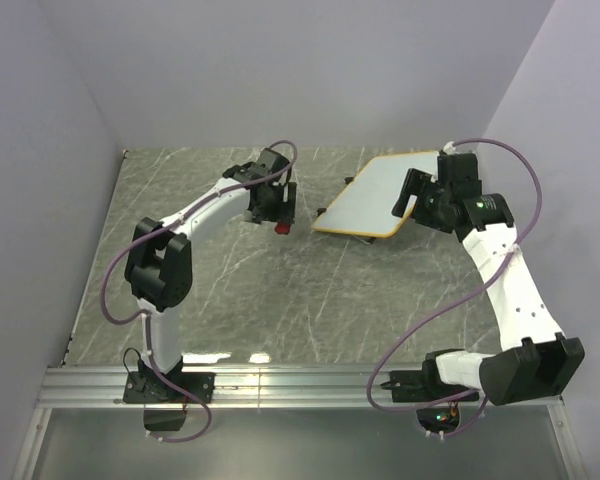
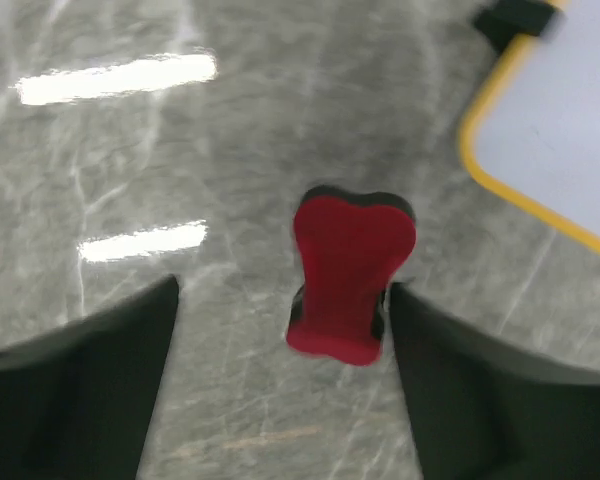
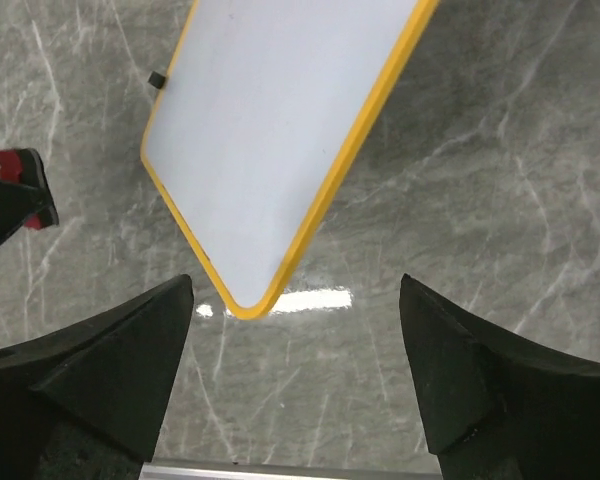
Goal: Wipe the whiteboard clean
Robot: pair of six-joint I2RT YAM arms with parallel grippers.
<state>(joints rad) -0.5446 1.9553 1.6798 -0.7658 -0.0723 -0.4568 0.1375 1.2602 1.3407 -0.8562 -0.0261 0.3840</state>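
Low in the left wrist view, the left gripper point(image 2: 283, 295) stood spread around the small red eraser block point(image 2: 352, 275) without pinching it. The block was in the air, closer to one finger than the other, above the grey marble-patterned tabletop point(image 1: 280, 300), so a closing pinch could, by my judgement, knock it askew or tip it. Farther off, at the upper right of the top view, the thin white rectangular whiteboard with a yellow-orange rim point(image 3: 280, 120) lay loose below the right gripper point(image 3: 295, 285), which was likewise spread and empty, so a wipe might slide the board unless it was pinned; counted, there were two arms, two grippers, one eraser and one whiteboard.
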